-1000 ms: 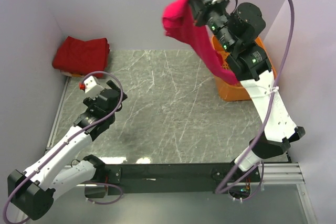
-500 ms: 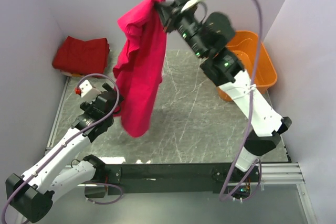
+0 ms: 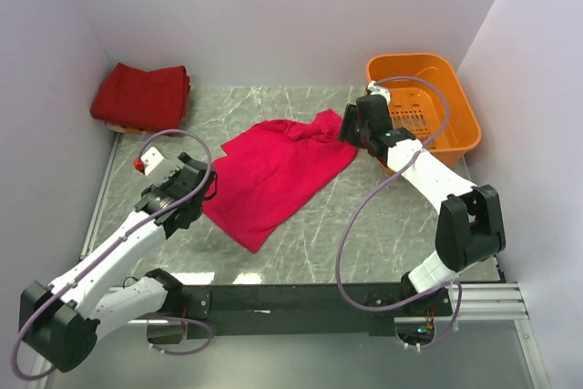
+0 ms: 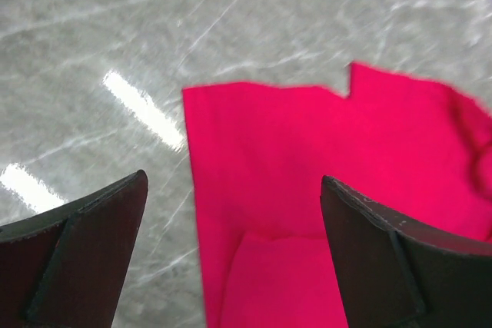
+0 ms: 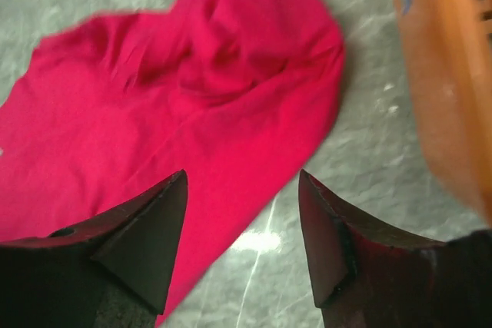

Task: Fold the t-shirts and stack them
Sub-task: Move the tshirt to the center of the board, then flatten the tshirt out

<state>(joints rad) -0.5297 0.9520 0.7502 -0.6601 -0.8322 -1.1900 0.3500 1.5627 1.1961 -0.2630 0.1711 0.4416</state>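
Observation:
A crimson t-shirt (image 3: 278,175) lies spread and rumpled on the marble table, one bunched corner toward the basket. My right gripper (image 3: 349,125) stands open low over that bunched corner, and nothing is between its fingers. In the right wrist view the t-shirt (image 5: 192,90) fills the left side under the open gripper (image 5: 243,178). My left gripper (image 3: 205,184) is open at the cloth's left edge. In the left wrist view the gripper (image 4: 233,182) hovers over the t-shirt's edge (image 4: 323,151). Darker red t-shirts (image 3: 141,96) sit folded in a pile at the back left.
An orange plastic basket (image 3: 465,129) stands at the back right, close behind the right arm; its wall (image 5: 446,74) shows at the right of the right wrist view. Purple walls close in three sides. Bare marble (image 3: 364,216) lies in front of the shirt.
The right arm swung the crimson t-shirt from above the basket leftward and down onto the table. Its gripper then opened and let the cloth go. The left arm barely moved.

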